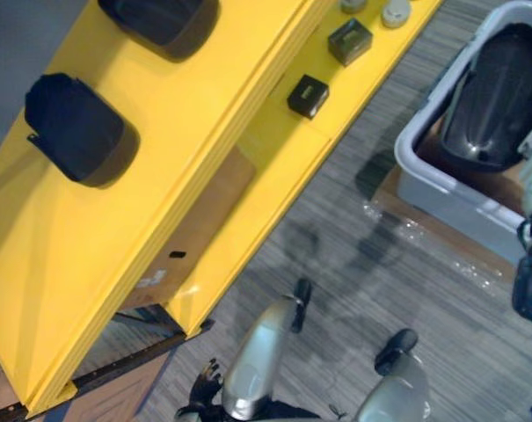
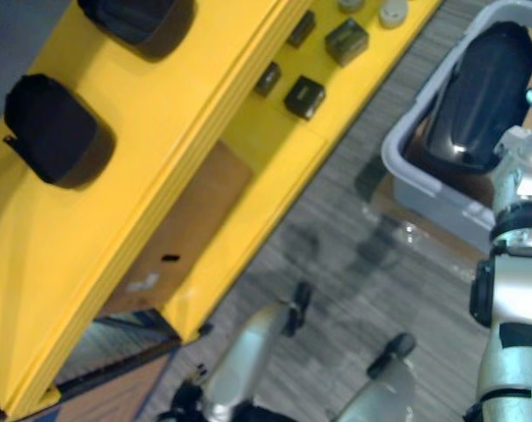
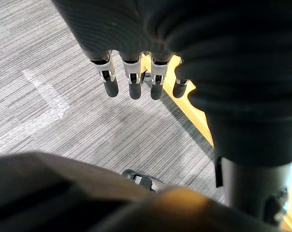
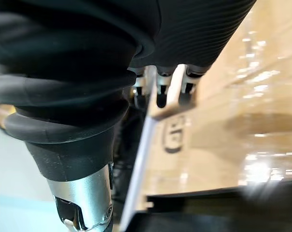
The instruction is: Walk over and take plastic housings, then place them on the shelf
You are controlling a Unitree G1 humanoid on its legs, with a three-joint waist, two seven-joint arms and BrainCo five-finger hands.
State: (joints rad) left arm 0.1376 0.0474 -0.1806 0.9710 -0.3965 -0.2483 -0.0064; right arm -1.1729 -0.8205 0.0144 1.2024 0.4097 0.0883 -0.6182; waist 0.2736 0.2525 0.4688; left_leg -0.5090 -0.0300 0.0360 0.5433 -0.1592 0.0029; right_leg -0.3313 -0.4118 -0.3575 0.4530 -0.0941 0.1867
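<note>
Shelf (image 1: 160,167): yellow, smooth, painted look, soft gloss with light reflections.
Housings on shelf (image 1: 76,127): black plastic, rather matt.
Housing in bin (image 1: 494,97): black plastic, smooth, glossy, bright highlights.
Bin (image 1: 437,198): pale grey plastic, smooth, slight sheen.
Floor (image 1: 353,264): grey carpet, fine striped weave, rough, matt.
Board under shelf (image 1: 204,220): brown, matt, wood or cardboard, cannot tell which.
Left hand (image 3: 131,72) fingers: silver metal look, dark matt tips.
Wrist cover (image 3: 242,58): dark, ribbed, matt, rubber-like.

1. Grey plastic bin (image 1: 428,185) is cut off at the right edge.
2. Glossy black plastic housing (image 1: 494,88) inside is partly hidden by the robot's arm.
3. Matte black housing (image 1: 160,18) on yellow shelf top (image 1: 142,229) is cut off above.
4. Small grey round parts (image 1: 395,11) cannot be identified.
</note>
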